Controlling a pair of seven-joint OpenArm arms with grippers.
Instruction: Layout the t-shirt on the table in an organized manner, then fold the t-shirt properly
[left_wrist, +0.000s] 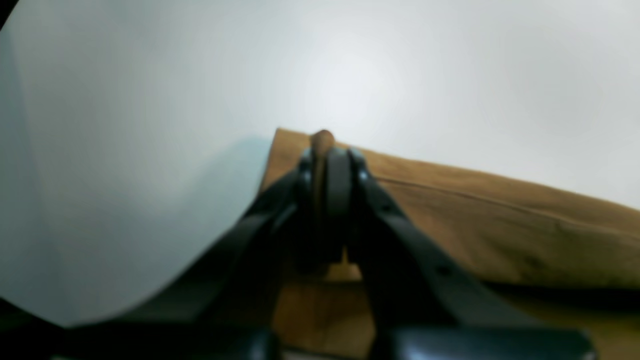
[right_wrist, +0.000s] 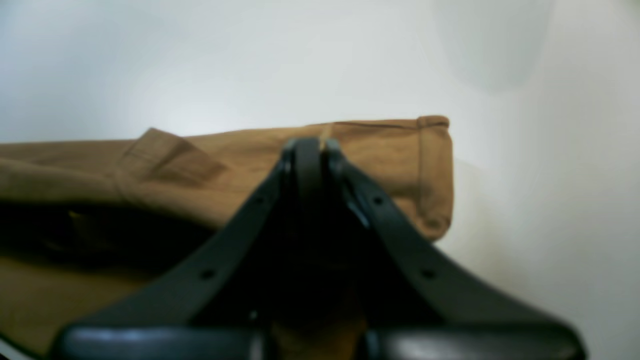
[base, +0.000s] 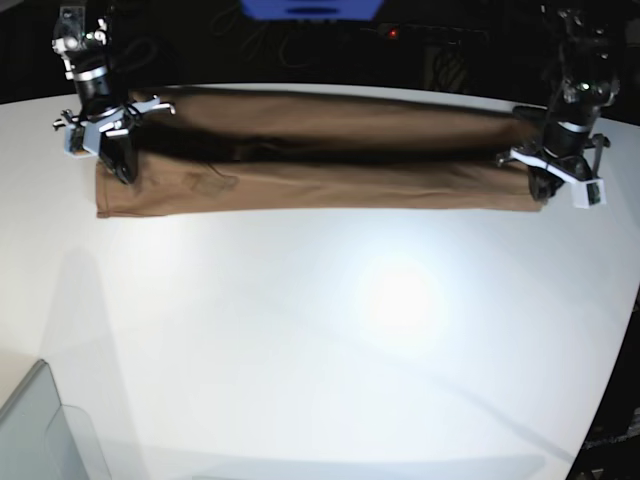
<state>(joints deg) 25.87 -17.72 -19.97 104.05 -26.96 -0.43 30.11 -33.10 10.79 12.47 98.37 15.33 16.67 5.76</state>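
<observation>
The brown t-shirt (base: 320, 185) lies as a long narrow band across the far part of the white table (base: 330, 330), with one layer doubled over another. My left gripper (base: 541, 186) is at the band's right end in the base view. The left wrist view shows the left gripper (left_wrist: 325, 150) shut on a pinch of the t-shirt (left_wrist: 500, 225) at a corner. My right gripper (base: 122, 170) is at the band's left end. In the right wrist view the right gripper (right_wrist: 312, 147) is shut on the t-shirt (right_wrist: 200, 165) near a hemmed edge.
A grey translucent bin corner (base: 40, 430) sits at the near left. The table's curved edge runs down the right side (base: 620, 330). A blue object (base: 310, 8) and dark cables lie beyond the far edge.
</observation>
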